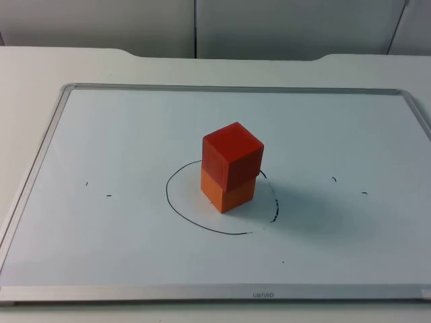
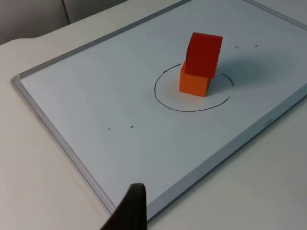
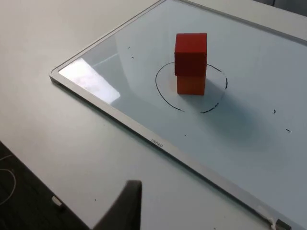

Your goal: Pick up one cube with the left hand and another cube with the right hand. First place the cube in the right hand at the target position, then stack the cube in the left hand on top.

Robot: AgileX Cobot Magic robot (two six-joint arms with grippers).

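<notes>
Starting at the left gripper (image 2: 129, 211): hanging well apart from the drawn circle (image 2: 165, 103), out past the whiteboard (image 2: 57, 139) rim on one side, carrying nothing that can be seen; open or closed, impossible to tell from here. Over to the right gripper (image 3: 125, 206): same story, well apart from the circle on the other side, above the bare table (image 3: 57, 28) beyond the board's logo edge, nothing visible in its grasp, grip state likewise impossible to tell. Reads as two arms waiting clear of the circle, presumably so as not to nudge what stands inside it. And inside that circle, the payoff: orange cube (image 1: 229, 192) flat on the board as the base, red cube (image 1: 232, 157) resting directly on top, touching, upright. Sits slightly turned and shifted against the cube below, one edge overhanging a touch, but looks well supported, no lean to speak of. Makes sense as an order: base down first inside the mark, second cube stacked on it. Judging by the layout, task looks complete; only worry, that small offset if anything bumps the board.
</notes>
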